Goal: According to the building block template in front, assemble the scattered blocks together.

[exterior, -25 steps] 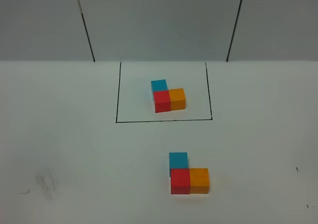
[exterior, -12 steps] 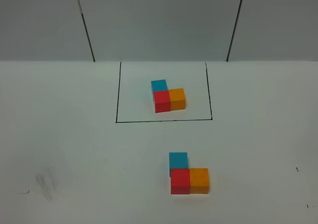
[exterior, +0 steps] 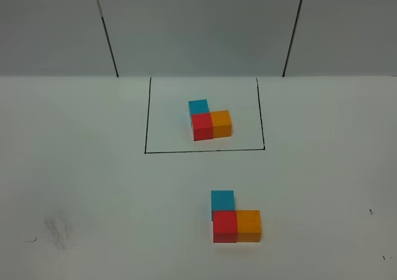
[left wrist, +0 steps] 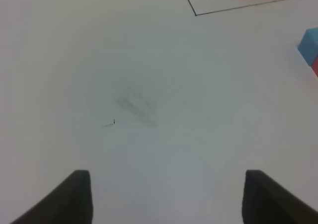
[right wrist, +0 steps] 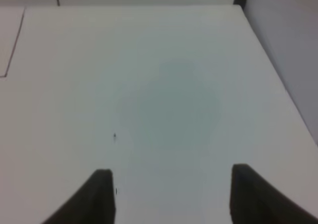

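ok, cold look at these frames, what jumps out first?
Two matching L-shapes of coloured cubes on a plain white table: the framed set sits inside a thin black outline at the far middle, and the loose set, blue behind red with orange on red's right, lies nearer the camera, slightly right of centre. Neither arm shows in the high view; each wrist view shows a claw with nothing between its fingers.

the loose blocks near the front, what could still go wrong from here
The loose blocks already form the same L as the building block template, with both grippers clear of them. The blue cube looks slightly offset from the red cube, so that joint may be imperfect. Any return pass by the left gripper could knock them apart.
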Robot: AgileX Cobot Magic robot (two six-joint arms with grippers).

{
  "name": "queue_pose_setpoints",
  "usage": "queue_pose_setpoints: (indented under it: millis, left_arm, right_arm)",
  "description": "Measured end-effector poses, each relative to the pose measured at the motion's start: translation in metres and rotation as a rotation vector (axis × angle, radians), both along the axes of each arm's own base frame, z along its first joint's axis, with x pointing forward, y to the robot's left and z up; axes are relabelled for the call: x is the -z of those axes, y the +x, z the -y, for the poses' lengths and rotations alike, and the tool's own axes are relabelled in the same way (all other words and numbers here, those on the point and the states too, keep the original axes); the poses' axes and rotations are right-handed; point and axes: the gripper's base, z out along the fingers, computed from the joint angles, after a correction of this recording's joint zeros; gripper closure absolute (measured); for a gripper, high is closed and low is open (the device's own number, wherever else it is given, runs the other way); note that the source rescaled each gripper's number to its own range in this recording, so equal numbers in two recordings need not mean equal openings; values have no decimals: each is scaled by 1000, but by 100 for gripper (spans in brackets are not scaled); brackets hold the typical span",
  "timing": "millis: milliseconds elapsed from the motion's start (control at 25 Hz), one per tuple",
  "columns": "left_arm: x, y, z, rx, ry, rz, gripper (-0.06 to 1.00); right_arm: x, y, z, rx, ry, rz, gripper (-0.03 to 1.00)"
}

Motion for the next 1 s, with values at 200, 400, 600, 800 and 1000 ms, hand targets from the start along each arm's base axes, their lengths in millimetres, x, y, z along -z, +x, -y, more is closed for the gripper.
queue_pose_setpoints:
  millis: [200,400,600,800,1000]
  left_arm:
    - [0,0,0,0,0,0,41]
    - [0,0,0,0,0,0,41]
    - [0,0,0,0,0,0,41]
    - [0,0,0,0,0,0,41]
    - [0,0,0,1,1,0,41]
  right_arm:
    - [0,0,0,7,0,-1,77]
    - [1,0,0,9,-1,-6,85]
    - [11,3,1,8,10,-60,93]
    - [12,3,1,9,12,-61,96]
    - [12,3,1,9,13,-61,96]
